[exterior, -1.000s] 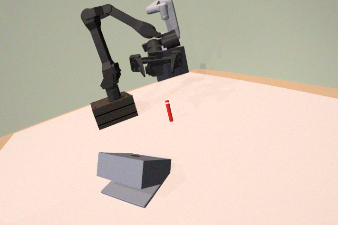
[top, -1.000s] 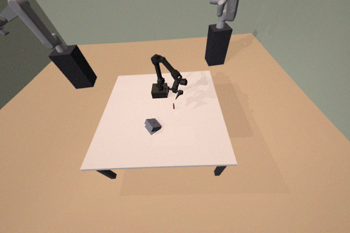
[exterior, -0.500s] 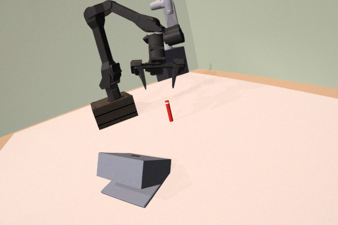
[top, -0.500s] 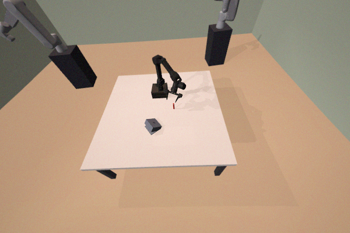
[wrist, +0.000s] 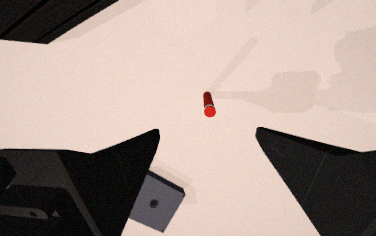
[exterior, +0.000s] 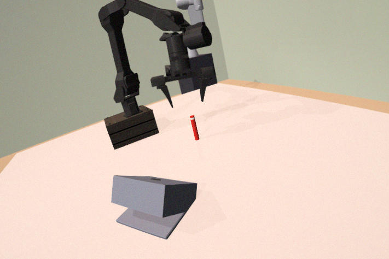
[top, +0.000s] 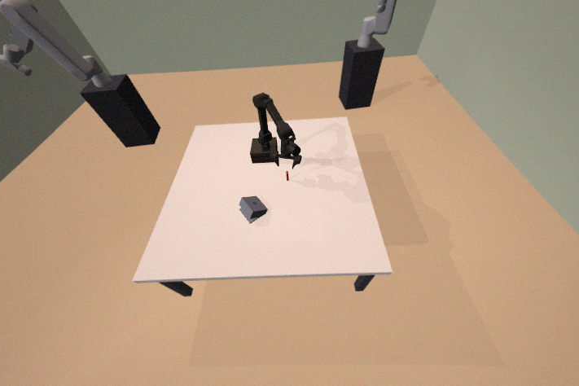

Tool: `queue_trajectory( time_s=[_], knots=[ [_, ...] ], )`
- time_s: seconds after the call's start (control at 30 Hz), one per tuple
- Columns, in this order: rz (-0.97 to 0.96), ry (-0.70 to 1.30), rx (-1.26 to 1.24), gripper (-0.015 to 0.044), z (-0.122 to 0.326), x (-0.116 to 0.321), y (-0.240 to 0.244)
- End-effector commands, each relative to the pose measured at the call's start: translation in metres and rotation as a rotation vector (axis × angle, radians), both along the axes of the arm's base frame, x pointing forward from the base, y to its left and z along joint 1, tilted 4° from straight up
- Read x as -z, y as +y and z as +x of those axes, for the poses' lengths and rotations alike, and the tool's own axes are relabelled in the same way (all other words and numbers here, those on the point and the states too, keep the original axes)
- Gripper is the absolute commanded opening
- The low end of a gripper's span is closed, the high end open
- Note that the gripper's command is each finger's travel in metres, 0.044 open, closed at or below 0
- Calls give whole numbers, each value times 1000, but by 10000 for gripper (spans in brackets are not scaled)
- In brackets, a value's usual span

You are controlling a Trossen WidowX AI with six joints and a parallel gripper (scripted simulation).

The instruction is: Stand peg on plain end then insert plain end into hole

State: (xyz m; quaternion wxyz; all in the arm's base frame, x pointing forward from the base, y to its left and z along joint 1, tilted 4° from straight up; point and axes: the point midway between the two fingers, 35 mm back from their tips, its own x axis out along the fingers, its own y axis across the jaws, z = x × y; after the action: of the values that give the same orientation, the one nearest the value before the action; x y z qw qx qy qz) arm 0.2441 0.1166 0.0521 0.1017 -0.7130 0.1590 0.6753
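Note:
A red peg (top: pixel 287 176) (exterior: pixel 195 128) (wrist: pixel 208 102) stands upright on the table, its white band near the top end and its plain end down. My gripper (top: pixel 286 166) (exterior: pixel 187 104) (wrist: pixel 206 132) is open and empty, fingers pointing down. It hangs above the table and higher than the peg, a little back from it on the robot's side, not touching it. The grey sloped panel block (top: pixel 252 207) (exterior: pixel 138 195) (wrist: pixel 162 215) stands in front of the robot, with one dark hole (top: pixel 255 203) (exterior: pixel 155 179) (wrist: pixel 154 203) in its upper face. In the wrist view the left finger hides part of the block.
The arm's dark base (top: pixel 263 151) (exterior: pixel 132 129) (wrist: pixel 45 17) sits at the back of the white table (top: pixel 326 245) (exterior: pixel 292 183) (wrist: pixel 100 100). Two grey arms on black pedestals (top: pixel 121 111) (top: pixel 360 75) stand beyond the table, on the floor.

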Motion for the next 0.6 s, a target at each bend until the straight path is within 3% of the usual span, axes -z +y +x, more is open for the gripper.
queue_trajectory(
  time_s=[0.0, 0.57],
  knots=[
    [90, 76, 6, 440, 2, 0, 3],
    [94, 76, 69, 440, 1, 17, 3]
  ],
)
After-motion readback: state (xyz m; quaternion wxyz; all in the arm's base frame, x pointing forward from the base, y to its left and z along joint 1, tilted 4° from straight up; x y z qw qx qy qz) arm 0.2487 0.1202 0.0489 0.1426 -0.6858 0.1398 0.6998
